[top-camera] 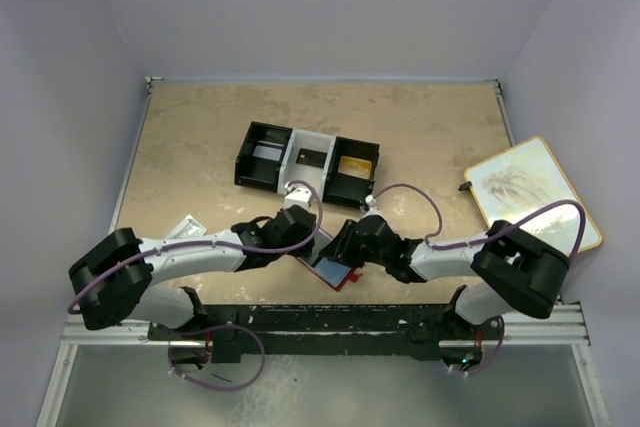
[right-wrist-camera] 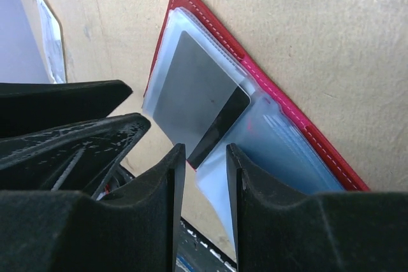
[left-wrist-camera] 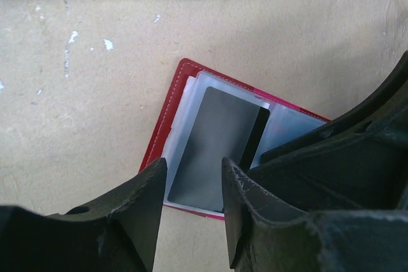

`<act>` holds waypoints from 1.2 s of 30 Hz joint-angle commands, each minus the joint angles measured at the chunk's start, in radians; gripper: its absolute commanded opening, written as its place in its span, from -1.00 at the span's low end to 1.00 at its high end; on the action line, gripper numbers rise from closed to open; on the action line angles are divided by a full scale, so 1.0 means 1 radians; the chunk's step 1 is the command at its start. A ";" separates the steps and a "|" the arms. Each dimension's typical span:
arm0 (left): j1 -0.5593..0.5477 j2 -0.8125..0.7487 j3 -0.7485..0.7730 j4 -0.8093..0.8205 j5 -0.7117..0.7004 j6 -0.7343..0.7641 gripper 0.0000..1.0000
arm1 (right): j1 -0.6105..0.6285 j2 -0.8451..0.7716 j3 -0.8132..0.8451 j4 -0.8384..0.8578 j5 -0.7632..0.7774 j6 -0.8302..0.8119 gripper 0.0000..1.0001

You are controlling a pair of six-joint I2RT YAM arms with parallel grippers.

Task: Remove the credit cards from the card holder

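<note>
My left claw [left-wrist-camera: 191, 165] hangs parted and empty over the card holder [left-wrist-camera: 167, 119], which lies open at six o'clock on the table [top-camera: 200, 147]. A grey credit card [left-wrist-camera: 213, 138] lies on its clear sleeve, so I judge nothing is out yet. My right claw [right-wrist-camera: 205, 149], at the holder's three o'clock, gapes empty too.

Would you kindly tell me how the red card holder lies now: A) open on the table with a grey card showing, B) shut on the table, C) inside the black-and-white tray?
A: the card holder lies open on the table, a grey card with a dark stripe showing on its inner panel.
</note>
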 commanded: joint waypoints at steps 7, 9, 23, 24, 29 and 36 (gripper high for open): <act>0.004 0.129 0.071 0.030 0.066 0.075 -0.44 | 0.002 0.046 -0.075 0.051 0.045 0.149 -0.34; 0.004 0.142 0.064 0.014 0.042 0.061 -0.49 | 0.001 0.043 -0.087 0.055 0.060 0.175 -0.37; 0.004 0.136 -0.001 0.020 0.014 0.001 -0.57 | 0.002 0.086 -0.115 0.216 0.102 0.250 -0.53; 0.004 0.130 -0.005 0.023 0.014 -0.002 -0.57 | 0.002 0.095 -0.115 0.232 0.101 0.246 -0.56; 0.004 0.112 -0.019 0.023 0.013 -0.009 -0.57 | 0.001 0.087 -0.106 0.247 0.100 0.209 -0.77; 0.004 0.099 -0.027 0.017 0.005 -0.019 -0.58 | 0.001 -0.011 -0.107 0.175 0.102 0.159 -1.00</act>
